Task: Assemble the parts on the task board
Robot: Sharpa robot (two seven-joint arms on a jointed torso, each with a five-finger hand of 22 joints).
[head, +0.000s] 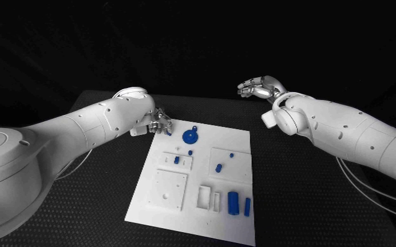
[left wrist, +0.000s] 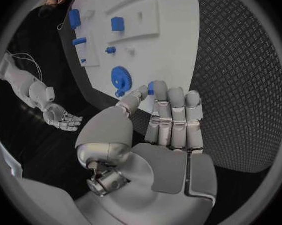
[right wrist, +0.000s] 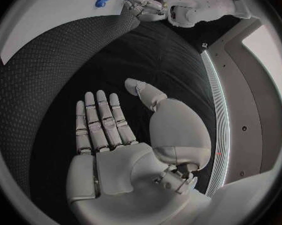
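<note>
We found bare black table (head: 313,201) on both sides of the task board (head: 186,215), wide enough for a hand to pass. The left hand (head: 157,124) crowded the board's far left corner beside the blue gear (head: 190,138). The right hand (head: 260,88) hovered well apart, fingers spread.

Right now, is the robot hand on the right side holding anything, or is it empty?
Empty. The right robot hand hangs past the table's far edge with its palm open and fingers straight and apart, away from the task board.
</note>
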